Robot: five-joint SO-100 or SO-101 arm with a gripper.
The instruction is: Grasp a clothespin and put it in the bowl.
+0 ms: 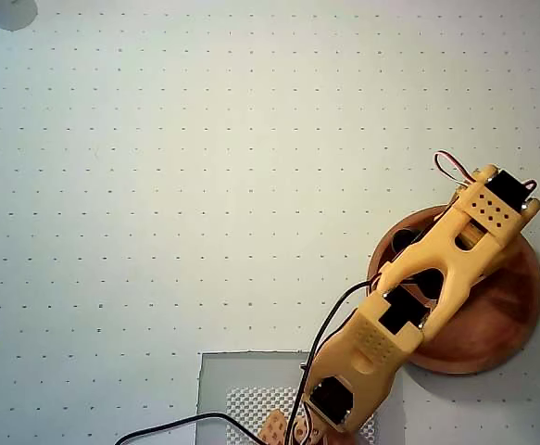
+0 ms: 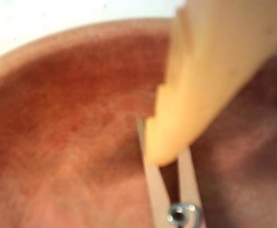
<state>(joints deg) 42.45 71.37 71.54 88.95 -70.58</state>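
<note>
In the wrist view the reddish-brown wooden bowl (image 2: 67, 118) fills the frame, seen from close above its inside. A light tan clothespin (image 2: 153, 190) with a metal spring runs from the bottom edge up under my yellow finger (image 2: 200, 76). My gripper (image 2: 164, 159) appears shut on it, though only one finger shows and the picture is blurred. In the overhead view the yellow arm (image 1: 455, 250) reaches over the bowl (image 1: 506, 315) at the right and hides the gripper and clothespin.
A white dotted mat (image 1: 177, 167) covers the table. A grey plate (image 1: 242, 385) under the arm's base lies at the bottom centre, with a black cable (image 1: 172, 426) running off to the left. A pale round object (image 1: 6, 11) sits in the top left corner.
</note>
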